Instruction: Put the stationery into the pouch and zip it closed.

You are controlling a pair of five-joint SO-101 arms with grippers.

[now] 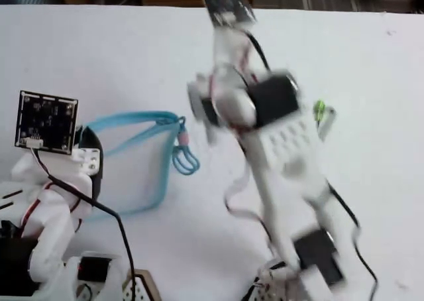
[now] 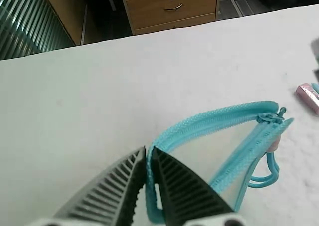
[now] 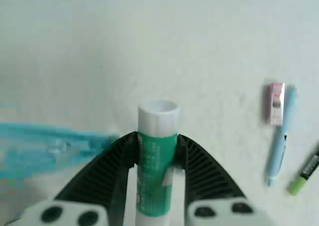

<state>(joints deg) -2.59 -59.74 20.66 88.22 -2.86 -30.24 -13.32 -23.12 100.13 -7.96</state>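
Firmly clamped, the right gripper [image 3: 157, 139] grasps a green-labelled glue stick [image 3: 158, 119], whose long axis runs out along the fingers, white end leading. Left of it lies the turquoise zip pouch [image 1: 132, 165], mouth open, its left rim pinched in the clenched left gripper [image 2: 148, 154]. The coming move looks like a leftward carry by the right arm, with the stick lined up to the opening. A green marker [image 3: 304, 178], a light blue pen [image 3: 281, 141] and a small pink item [image 3: 275, 102] wait on the table [image 1: 99, 62], right of that arm.
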